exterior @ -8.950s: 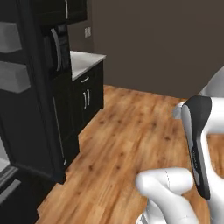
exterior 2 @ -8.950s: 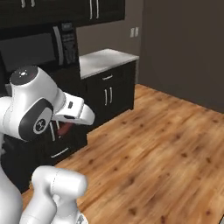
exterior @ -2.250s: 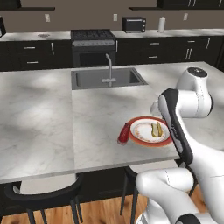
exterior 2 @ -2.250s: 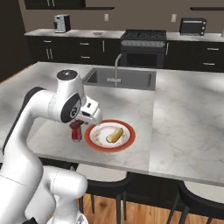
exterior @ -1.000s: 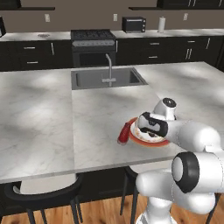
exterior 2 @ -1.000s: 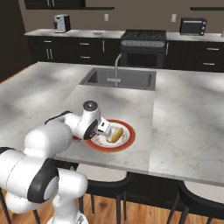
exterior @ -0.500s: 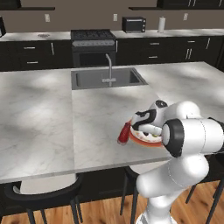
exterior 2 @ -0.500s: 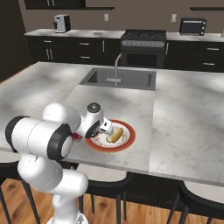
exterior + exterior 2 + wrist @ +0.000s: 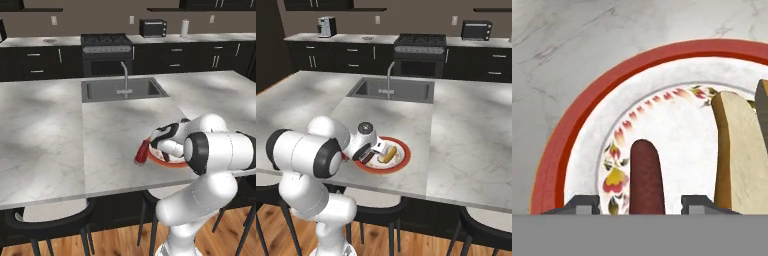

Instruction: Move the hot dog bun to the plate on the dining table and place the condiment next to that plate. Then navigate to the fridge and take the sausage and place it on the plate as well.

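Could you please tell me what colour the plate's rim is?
The plate has a broad red-orange rim, clearest in the hand view.

The white arm is folded low and forward, its big dark-jointed elbow bulking toward five o'clock in the left base view and toward eight o'clock in the right base view. The wrist bends down steeply, hand pointed at the surface beneath. The gripper (image 9: 375, 151) sits low, at about three o'clock from the elbow in the right base view. In the hand view its two dark fingertips (image 9: 582, 204) stand parted, the jaws apart with a gap between them.
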Available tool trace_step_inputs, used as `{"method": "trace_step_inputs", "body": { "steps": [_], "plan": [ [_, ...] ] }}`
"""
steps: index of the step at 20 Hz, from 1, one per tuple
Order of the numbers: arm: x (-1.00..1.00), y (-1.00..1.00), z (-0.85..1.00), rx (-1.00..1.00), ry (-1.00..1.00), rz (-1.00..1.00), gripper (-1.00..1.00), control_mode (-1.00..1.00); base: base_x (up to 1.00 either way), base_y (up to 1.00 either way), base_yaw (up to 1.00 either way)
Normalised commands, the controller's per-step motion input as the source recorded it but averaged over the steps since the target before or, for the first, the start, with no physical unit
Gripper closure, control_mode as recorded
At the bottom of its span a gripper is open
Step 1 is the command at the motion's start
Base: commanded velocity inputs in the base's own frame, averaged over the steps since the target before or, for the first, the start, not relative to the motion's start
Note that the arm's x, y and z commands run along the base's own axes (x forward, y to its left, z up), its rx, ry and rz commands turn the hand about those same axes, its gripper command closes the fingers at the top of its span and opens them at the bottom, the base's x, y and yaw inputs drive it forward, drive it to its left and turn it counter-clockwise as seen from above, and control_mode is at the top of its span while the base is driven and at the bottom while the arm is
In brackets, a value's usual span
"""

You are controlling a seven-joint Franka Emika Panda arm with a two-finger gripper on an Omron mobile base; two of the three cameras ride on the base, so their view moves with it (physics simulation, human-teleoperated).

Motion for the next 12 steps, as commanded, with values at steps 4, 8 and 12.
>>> {"method": "trace_step_inputs", "body": {
  "steps": [4,8,12],
  "plan": [
    [0.0,0.0,0.33,0.0,-0.18,0.0,-1.0,-1.0,0.0,0.0,0.0],
    [-0.26,-0.04,0.92,0.0,-0.13,0.0,-1.0,-1.0,0.0,0.0,0.0],
    [-0.62,-0.25,1.0,0.0,-0.05,0.0,-1.0,-1.0,0.0,0.0,0.0]
  ]
}}
